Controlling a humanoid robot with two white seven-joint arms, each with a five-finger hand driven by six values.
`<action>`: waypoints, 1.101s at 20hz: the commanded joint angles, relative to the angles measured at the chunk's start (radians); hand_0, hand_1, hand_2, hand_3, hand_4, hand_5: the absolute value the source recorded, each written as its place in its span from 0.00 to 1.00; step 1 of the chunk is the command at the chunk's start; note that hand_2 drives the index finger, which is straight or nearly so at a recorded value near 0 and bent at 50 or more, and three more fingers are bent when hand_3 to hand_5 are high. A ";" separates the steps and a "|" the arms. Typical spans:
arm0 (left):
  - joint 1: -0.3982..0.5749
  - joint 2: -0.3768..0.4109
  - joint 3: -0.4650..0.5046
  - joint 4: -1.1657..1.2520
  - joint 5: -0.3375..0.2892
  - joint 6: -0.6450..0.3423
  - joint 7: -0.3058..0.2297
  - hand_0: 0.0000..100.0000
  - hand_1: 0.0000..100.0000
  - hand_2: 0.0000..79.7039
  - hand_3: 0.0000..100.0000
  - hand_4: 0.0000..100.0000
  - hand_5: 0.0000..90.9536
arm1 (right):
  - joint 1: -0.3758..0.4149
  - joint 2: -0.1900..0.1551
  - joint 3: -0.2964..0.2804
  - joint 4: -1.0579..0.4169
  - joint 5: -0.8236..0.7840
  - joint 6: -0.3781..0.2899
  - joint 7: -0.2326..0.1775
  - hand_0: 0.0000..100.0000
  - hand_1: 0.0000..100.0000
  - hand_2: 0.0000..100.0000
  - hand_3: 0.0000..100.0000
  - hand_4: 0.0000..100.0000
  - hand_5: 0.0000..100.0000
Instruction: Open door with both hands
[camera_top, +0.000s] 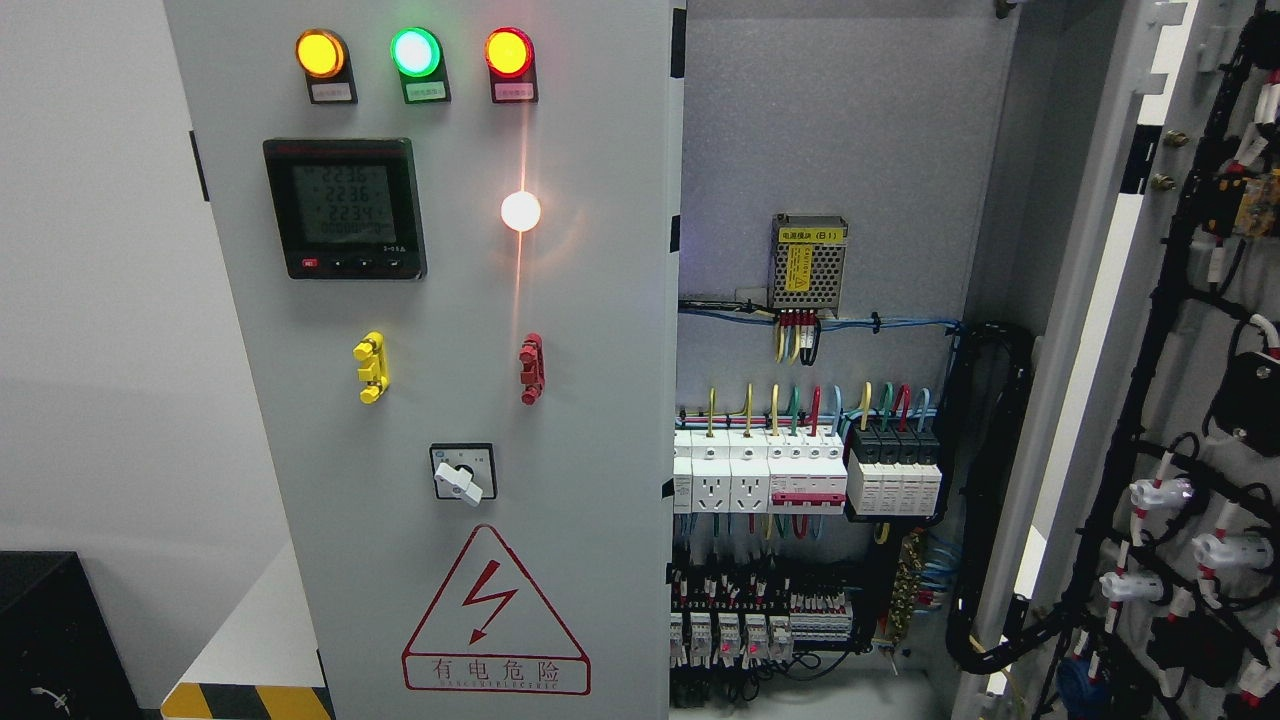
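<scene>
Right door (1150, 400) apparently wide open

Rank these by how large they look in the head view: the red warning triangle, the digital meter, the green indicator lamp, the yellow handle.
1. red warning triangle, clearly largest.
2. digital meter.
3. green indicator lamp and yellow handle look about alike; I would not rank them.

All sit on the same door face, so nearness hardly skews this.
</scene>
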 joint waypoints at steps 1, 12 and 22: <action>-0.001 -0.006 0.008 0.025 0.000 0.005 0.066 0.00 0.00 0.00 0.00 0.00 0.00 | 0.120 -0.039 0.087 -0.549 0.000 -0.001 -0.002 0.00 0.00 0.00 0.00 0.00 0.00; -0.006 -0.046 0.000 0.020 -0.003 0.000 0.065 0.00 0.00 0.00 0.00 0.00 0.00 | 0.289 -0.168 0.230 -1.040 0.000 -0.021 -0.002 0.00 0.00 0.00 0.00 0.00 0.00; -0.006 -0.095 0.003 0.022 -0.003 0.000 0.065 0.00 0.00 0.00 0.00 0.00 0.00 | 0.314 -0.215 0.261 -1.229 0.001 -0.222 -0.003 0.00 0.00 0.00 0.00 0.00 0.00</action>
